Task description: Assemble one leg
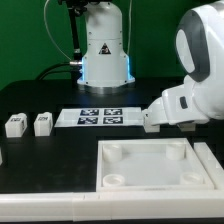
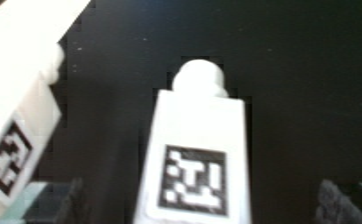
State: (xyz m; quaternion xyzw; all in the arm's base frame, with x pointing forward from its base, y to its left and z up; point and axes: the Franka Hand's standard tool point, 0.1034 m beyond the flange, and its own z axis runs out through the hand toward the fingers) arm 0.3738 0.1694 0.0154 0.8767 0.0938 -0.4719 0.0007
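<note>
1. Hanging low over the black bench (image 1: 40, 95), the claw (image 1: 153, 124) sits just off the exterior view's right end of the marker board (image 1: 100, 117). It is on the far side of the large white panel (image 1: 150, 165).
2. In the wrist view the claw (image 2: 196, 205) is spread wide. Its fingers (image 2: 45, 205) show only as blurred grey shapes, one to each side of the leg (image 2: 199, 150). Dark bench shows between each of them and the leg, so nothing is pinched.
3. The leg lies flat on the bench between the fingers with its black-and-white tag facing up. Its rounded tip (image 2: 199, 75) points away from the claw.
4. In the exterior view the arm's white hand covers most of that spot, so only the leg's near end can be made out there.
5. Beside the leg in the wrist view lies a white tagged piece (image 2: 18, 120), separated from it by a strip of bare bench. I cannot tell whether it is the marker board or another part.
6. Toward the exterior view's left, an outer spare leg (image 1: 14, 125) and an inner spare leg (image 1: 42, 123) stand near each other, well apart from the claw.
7. The panel lies flat nearest the camera, with a round socket (image 1: 115, 181) in each corner.
</note>
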